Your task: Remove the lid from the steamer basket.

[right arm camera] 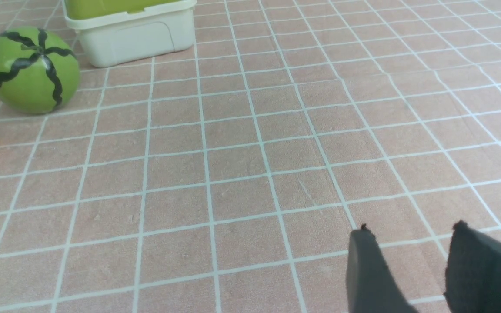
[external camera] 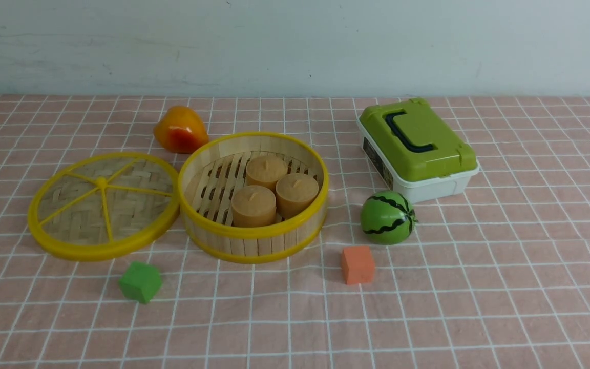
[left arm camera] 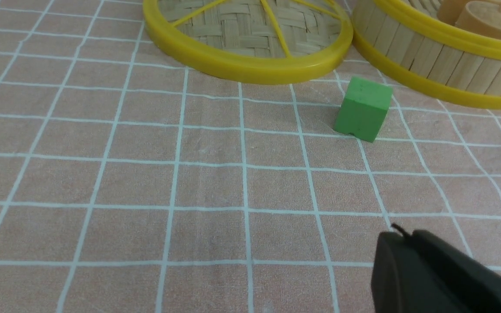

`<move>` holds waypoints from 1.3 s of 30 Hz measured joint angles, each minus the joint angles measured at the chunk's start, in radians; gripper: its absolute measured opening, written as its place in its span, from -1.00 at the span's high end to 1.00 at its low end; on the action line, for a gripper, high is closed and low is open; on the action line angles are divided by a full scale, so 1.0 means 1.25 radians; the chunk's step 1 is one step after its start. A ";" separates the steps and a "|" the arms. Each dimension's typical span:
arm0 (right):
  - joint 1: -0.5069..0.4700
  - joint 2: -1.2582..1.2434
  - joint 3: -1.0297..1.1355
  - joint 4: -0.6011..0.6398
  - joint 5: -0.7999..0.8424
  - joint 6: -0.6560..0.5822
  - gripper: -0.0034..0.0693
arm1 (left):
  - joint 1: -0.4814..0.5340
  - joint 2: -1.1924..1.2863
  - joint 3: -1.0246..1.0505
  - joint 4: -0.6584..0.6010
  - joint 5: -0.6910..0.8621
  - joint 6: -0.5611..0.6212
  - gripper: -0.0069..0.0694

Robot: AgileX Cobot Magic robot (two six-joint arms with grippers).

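The lid [external camera: 103,204], woven bamboo with a yellow rim and spokes, lies flat on the cloth just left of the steamer basket [external camera: 254,241], touching or nearly touching it. The basket stands open with three tan cakes [external camera: 274,189] inside. In the left wrist view the lid [left arm camera: 250,65] and the basket wall [left arm camera: 442,65] show at the far side. My left gripper [left arm camera: 400,237] is shut and empty, low over the cloth, well short of the lid. My right gripper [right arm camera: 411,230] is open and empty over bare cloth. Neither gripper shows in the front view.
A green cube [external camera: 140,281] lies in front of the lid and shows in the left wrist view [left arm camera: 362,108]. An orange cube [external camera: 357,264], a toy watermelon [external camera: 387,217], a white box with a green lid [external camera: 418,148] and an orange-red fruit [external camera: 180,129] surround the basket.
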 joint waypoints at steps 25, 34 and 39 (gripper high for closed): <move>0.000 0.000 0.000 0.000 0.000 0.000 0.24 | 0.000 0.000 0.000 0.000 0.002 0.000 0.74; 0.000 0.000 0.000 0.000 0.000 0.000 0.24 | 0.000 0.000 0.000 0.000 0.002 0.000 0.72; 0.000 0.000 0.000 0.000 0.000 0.000 0.24 | 0.000 0.000 0.000 0.000 0.002 0.000 0.71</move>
